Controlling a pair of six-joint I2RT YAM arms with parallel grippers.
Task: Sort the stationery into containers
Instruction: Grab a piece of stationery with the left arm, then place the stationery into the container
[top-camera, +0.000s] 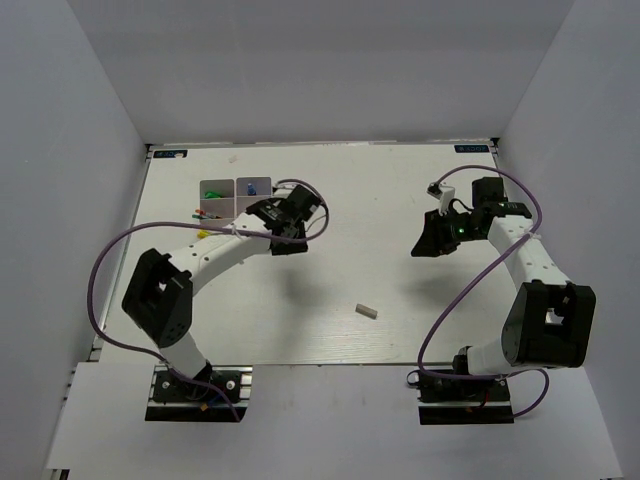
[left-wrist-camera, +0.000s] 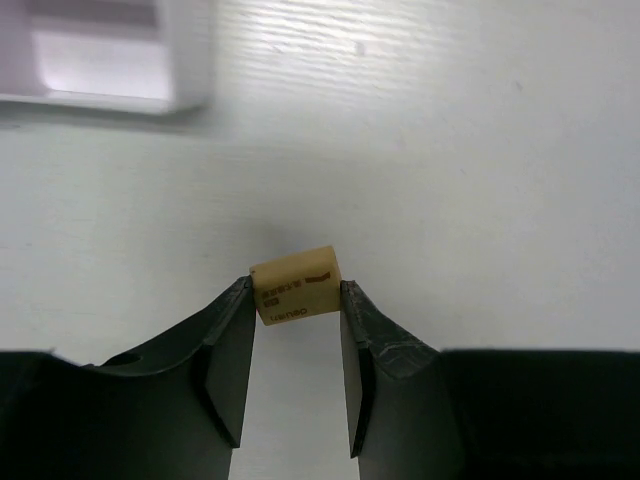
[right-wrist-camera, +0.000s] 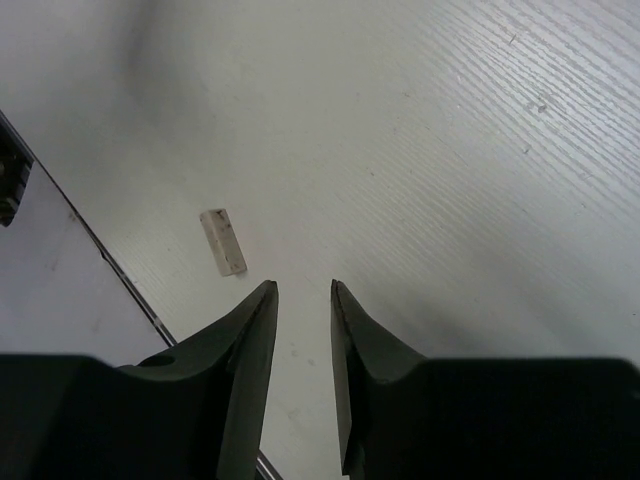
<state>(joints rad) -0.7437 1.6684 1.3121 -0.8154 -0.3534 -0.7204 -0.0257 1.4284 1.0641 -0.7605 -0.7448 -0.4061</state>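
Sorting looks well advanced. The left gripper (left-wrist-camera: 296, 300), jaws clamped on a tan eraser (left-wrist-camera: 296, 285), hovers just beside the tray (top-camera: 236, 190), at its 4 o'clock. One grey-tan eraser (top-camera: 368, 311) lies on the table (top-camera: 450, 300), well apart at the tray's 5 o'clock. The right gripper (right-wrist-camera: 303, 288) hangs empty, jaws slightly apart. Count: one tray and two erasers outside it. A blue item (top-camera: 250, 187) and others lie inside, too small to count.

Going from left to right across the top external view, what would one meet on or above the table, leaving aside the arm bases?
divided tray → left gripper → grey-tan eraser lying loose on the table → right gripper
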